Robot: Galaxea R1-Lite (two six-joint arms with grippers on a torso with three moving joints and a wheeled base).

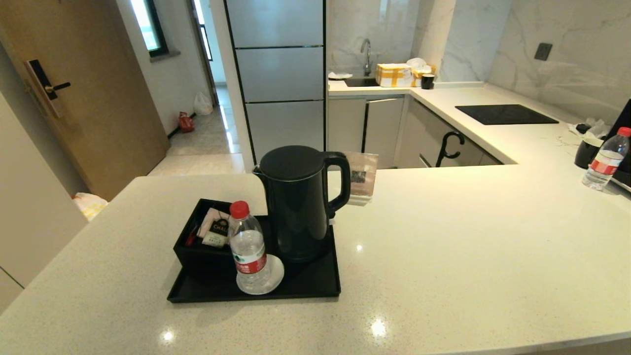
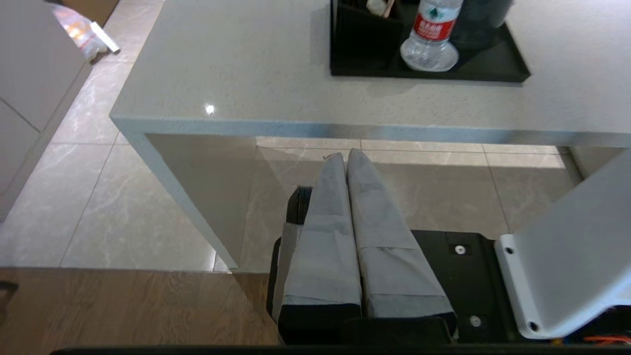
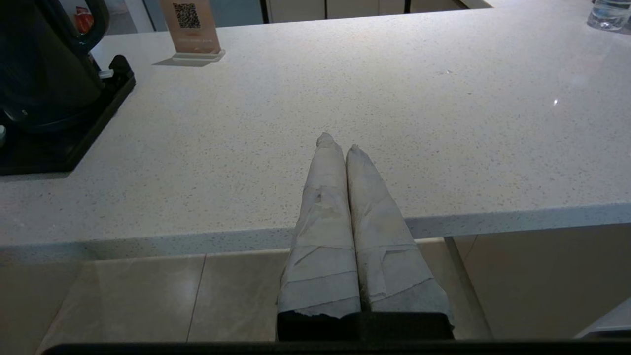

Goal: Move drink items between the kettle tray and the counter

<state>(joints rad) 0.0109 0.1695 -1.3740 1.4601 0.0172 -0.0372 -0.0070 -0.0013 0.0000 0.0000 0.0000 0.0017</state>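
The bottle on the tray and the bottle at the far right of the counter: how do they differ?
The tray bottle stands on a white coaster inside the tray, beside the kettle. The far bottle stands directly on the counter, near a dark cup. Both are clear, upright, red-capped and red-labelled.

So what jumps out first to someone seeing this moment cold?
The tall black kettle standing on the black tray in the middle of the pale counter. In front of it, a red-capped water bottle stands on a white coaster. Both grippers, left and right, are shut at the counter's near edge.
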